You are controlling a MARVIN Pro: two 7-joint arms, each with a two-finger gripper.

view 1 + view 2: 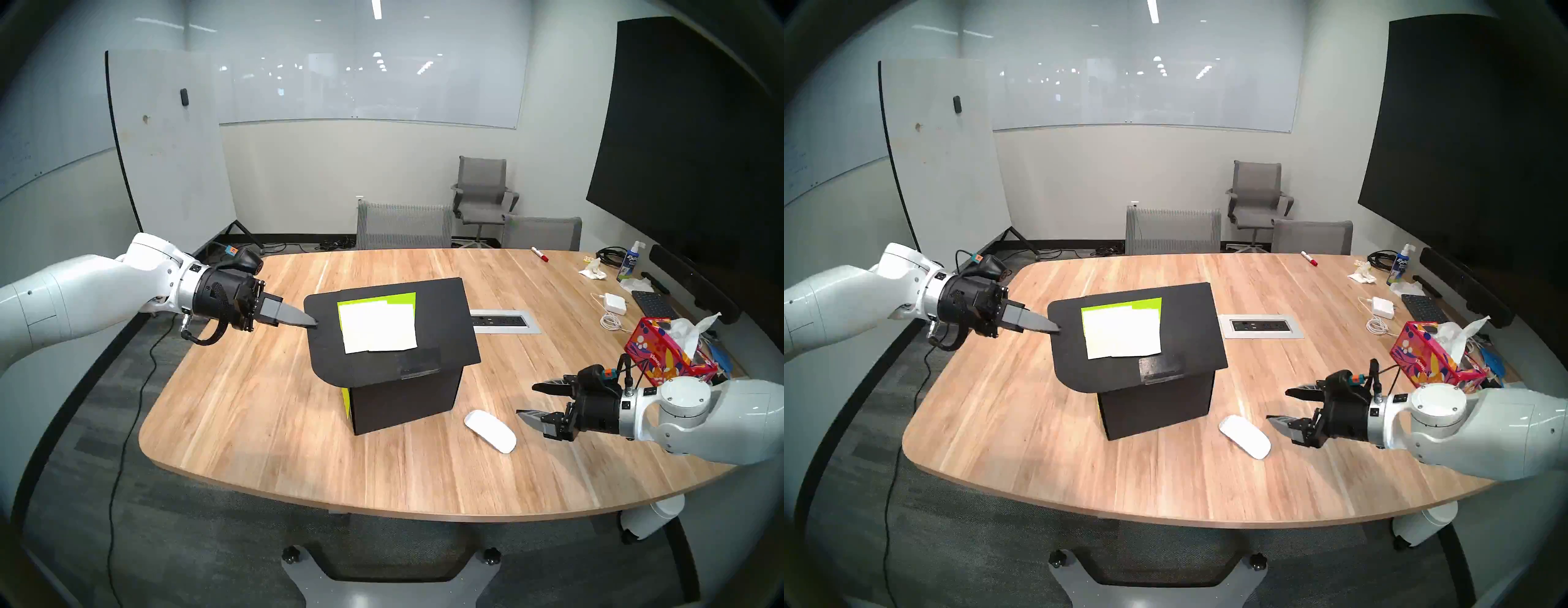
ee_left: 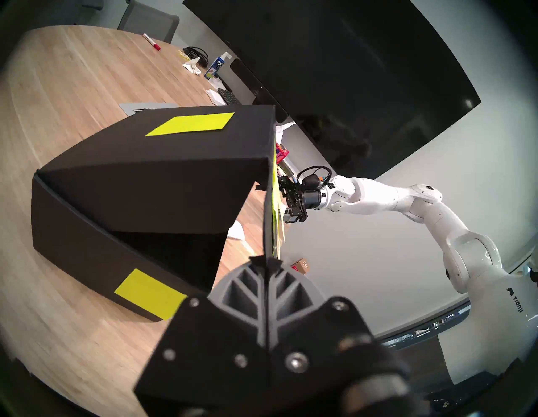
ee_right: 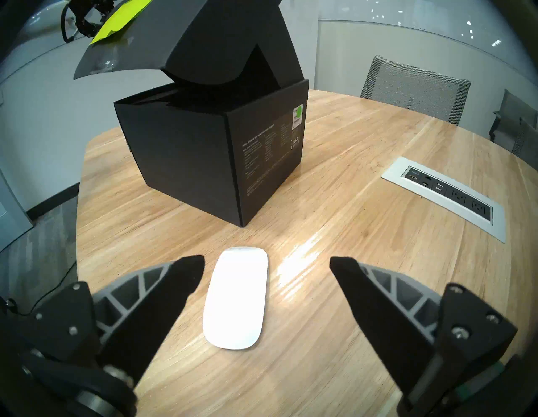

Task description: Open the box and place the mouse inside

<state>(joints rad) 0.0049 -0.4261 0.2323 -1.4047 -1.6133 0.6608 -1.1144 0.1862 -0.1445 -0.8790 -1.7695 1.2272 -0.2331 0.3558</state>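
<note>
The left tool (image 1: 313, 323) is pressed together on the rounded edge of the lid (image 1: 441, 314) of the black box (image 1: 407, 395), at the middle left of the head view, holding the flap lifted and tilted above the box body; in the left wrist view the fingers (image 2: 247, 294) at the lower middle pinch the thin black flap edge-on, and the box opening shows dark beneath it; yellow-green notes (image 1: 377, 299) and a white sheet (image 1: 379, 327) lie on top of the lid; the box stands at the middle of the wooden table (image 1: 254, 403); the white mouse (image 1: 490, 430) lies flat on the table at the lower right of the box, just beside it but apart; the right tool (image 1: 526, 400) hangs spread wide and empty at the right of the frame, near the mouse; in the right wrist view the mouse (image 3: 236, 297) sits between the two fingertips (image 3: 186, 276) at the lower middle, untouched.
</note>
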